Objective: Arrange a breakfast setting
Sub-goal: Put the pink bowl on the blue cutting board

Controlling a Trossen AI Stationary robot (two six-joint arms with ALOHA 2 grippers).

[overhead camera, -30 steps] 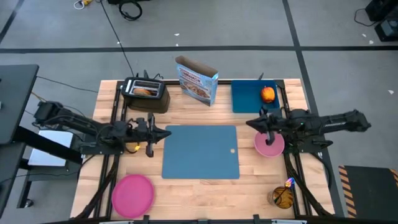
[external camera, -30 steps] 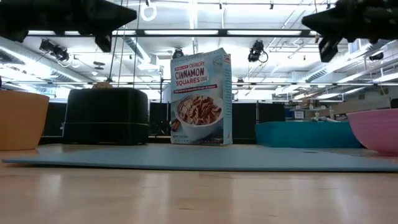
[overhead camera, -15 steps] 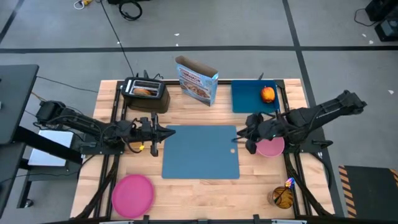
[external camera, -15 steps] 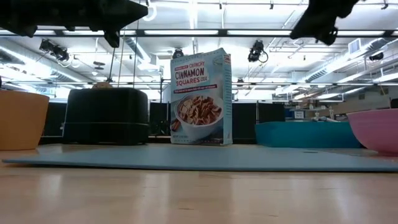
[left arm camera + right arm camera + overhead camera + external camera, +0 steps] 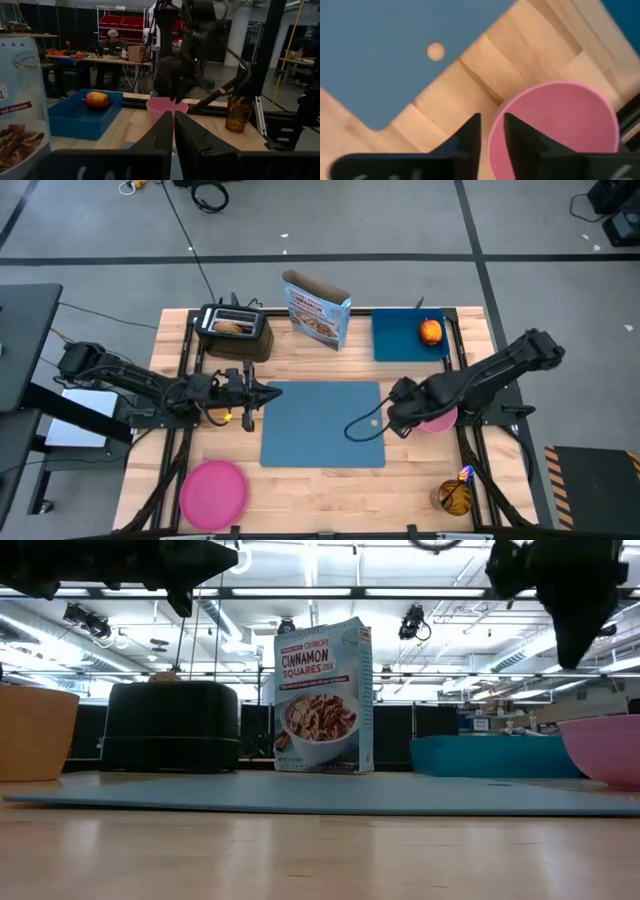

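The small pink bowl (image 5: 437, 417) sits upright on bare wood just off the right short edge of the blue placemat (image 5: 322, 423), mouth up; being round it has no long axis, while the placemat's long side runs left to right across the table. The right gripper (image 5: 491, 131) hangs over the bowl's near rim, its two fingers narrowly parted and straddling that rim, holding nothing as far as I can judge. The likely trouble is a pinch on so thin a wall: a shallow or off-centre bite could tip the bowl or let it slide away across the wood, and dragging it could ruck the mat's edge. The left gripper (image 5: 243, 392) waits at the mat's left edge, fingers nearly together and empty. The pink plate (image 5: 213, 492) lies well apart, near the front left corner.
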